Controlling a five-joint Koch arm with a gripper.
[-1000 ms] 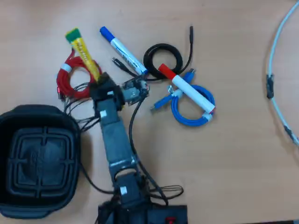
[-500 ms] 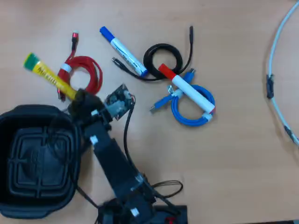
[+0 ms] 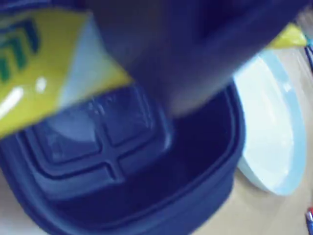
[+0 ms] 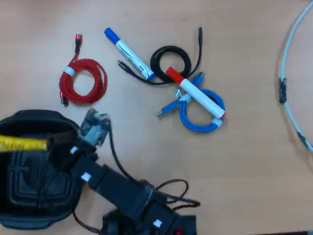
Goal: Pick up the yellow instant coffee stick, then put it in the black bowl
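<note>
In the overhead view the yellow instant coffee stick point(image 4: 22, 143) lies level above the left part of the black bowl point(image 4: 34, 203); its left end runs off the frame. My gripper point(image 4: 53, 142) is shut on the stick's right end, over the bowl's upper half. The wrist view is blurred. It shows the yellow stick point(image 3: 44, 63) at the upper left, held above the bowl's ribbed floor point(image 3: 102, 147), with a dark finger point(image 3: 195, 49) across the top.
Above the bowl lies a red cable coil point(image 4: 82, 81). Further right are a blue-capped marker point(image 4: 128, 53), a black cable coil point(image 4: 171, 61), a red-capped marker point(image 4: 194, 93) and a blue cable point(image 4: 200, 115). A pale cable point(image 4: 288, 93) curves along the right edge.
The arm has swung left and towards the front, carrying the yellow stick from beside the red cable to above the black bowl. The stick has turned from slanted to level.
</note>
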